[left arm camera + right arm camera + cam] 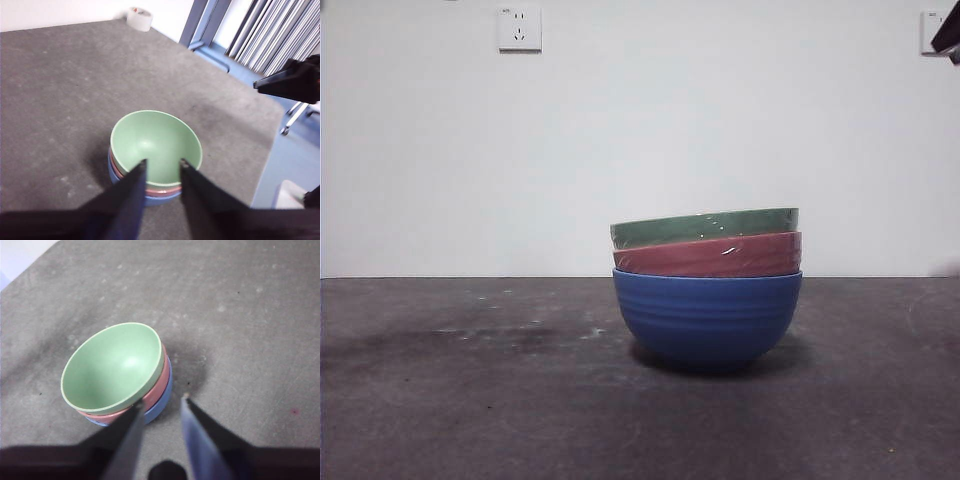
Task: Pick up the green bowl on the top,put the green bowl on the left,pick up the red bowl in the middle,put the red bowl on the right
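Note:
Three bowls stand nested in one stack on the grey table. The green bowl point(705, 227) is on top, the red bowl point(708, 255) sits in the middle, and a blue bowl point(707, 316) is at the bottom. The green bowl point(156, 145) and the red rim point(116, 168) show below my left gripper point(162, 163), which is open and empty above the stack. My right gripper point(162, 399) is open and empty, high beside the green bowl point(114, 367) and red bowl point(156, 385). Only a black tip point(948, 34) of an arm shows in the front view, at the top right corner.
A roll of white tape point(139, 18) lies at the table's far edge. The other arm point(292, 81) shows dark beyond the table's side edge. A wall socket point(519, 28) is on the white wall behind. The table edge point(267, 150) runs close past the stack.

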`<state>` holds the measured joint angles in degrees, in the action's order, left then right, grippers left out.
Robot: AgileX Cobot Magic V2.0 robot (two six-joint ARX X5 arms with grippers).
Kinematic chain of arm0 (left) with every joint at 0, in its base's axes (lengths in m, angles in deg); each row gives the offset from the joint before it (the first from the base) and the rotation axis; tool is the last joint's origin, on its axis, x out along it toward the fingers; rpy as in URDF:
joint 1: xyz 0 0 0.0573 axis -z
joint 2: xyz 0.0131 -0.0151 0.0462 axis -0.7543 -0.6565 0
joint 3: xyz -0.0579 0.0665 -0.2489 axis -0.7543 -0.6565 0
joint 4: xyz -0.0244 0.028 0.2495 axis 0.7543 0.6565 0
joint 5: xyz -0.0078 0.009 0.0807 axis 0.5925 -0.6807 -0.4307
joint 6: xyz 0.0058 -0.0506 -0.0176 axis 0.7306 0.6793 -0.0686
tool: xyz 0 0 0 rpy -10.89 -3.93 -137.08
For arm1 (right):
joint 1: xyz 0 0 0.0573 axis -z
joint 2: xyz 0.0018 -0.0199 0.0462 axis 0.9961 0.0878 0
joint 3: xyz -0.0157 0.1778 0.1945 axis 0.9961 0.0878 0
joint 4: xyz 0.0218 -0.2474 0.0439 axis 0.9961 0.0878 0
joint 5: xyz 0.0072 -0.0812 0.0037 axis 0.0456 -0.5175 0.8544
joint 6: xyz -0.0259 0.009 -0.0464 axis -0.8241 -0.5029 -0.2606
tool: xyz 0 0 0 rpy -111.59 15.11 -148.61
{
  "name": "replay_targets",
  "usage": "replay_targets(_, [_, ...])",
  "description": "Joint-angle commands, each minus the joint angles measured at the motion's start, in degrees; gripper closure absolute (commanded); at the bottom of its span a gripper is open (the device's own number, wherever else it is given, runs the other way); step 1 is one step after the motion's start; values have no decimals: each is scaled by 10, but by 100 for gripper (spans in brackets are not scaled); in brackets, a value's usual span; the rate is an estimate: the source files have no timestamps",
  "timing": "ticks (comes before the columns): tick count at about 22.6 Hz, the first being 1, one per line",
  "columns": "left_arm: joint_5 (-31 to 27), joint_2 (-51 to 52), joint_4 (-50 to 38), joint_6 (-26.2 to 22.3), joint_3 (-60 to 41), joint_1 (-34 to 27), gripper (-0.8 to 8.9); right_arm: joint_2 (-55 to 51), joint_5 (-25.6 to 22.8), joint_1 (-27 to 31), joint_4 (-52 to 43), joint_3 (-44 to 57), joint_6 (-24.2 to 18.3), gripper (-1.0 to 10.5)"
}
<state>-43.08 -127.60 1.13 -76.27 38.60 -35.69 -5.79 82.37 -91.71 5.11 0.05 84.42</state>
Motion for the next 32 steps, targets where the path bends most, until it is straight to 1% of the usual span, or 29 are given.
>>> replay_targets(1, [-21,-45,21,-37,35,41,522,0,-1,-1,-5,0,-4,712])
replay_targets(4, [-45,-117,55,-72,96,100,531,-1,-1,-1,-9,0,-4,725])
replay_targets(8, [-128,-222,88,-124,171,190,531,0,-1,-1,-9,0,-4,725])
replay_targets(10, [-160,-268,94,-149,190,223,531,-1,-1,-1,-9,0,-5,725])
replay_targets(14, [-214,-345,96,-177,201,269,532,0,-1,-1,-8,0,-5,725])
replay_targets(17, [-246,-383,98,-197,201,290,532,0,-1,-1,-8,0,-5,726])
replay_targets(20, [-246,-407,99,-215,201,298,535,0,-1,-1,-8,0,-5,726])
replay_targets(23, [-245,-415,103,-216,201,299,545,0,-1,-1,-8,0,-5,726])
replay_targets(25, [-243,-415,104,-218,201,299,684,0,-1,-1,-8,0,-5,726])
replay_targets(27, [-243,-415,105,-229,201,299,792,0,-1,-1,-8,0,-5,726])
replay_targets(32, [-241,-415,139,-231,234,299,792,0,-1,-1,-8,0,-5,726])
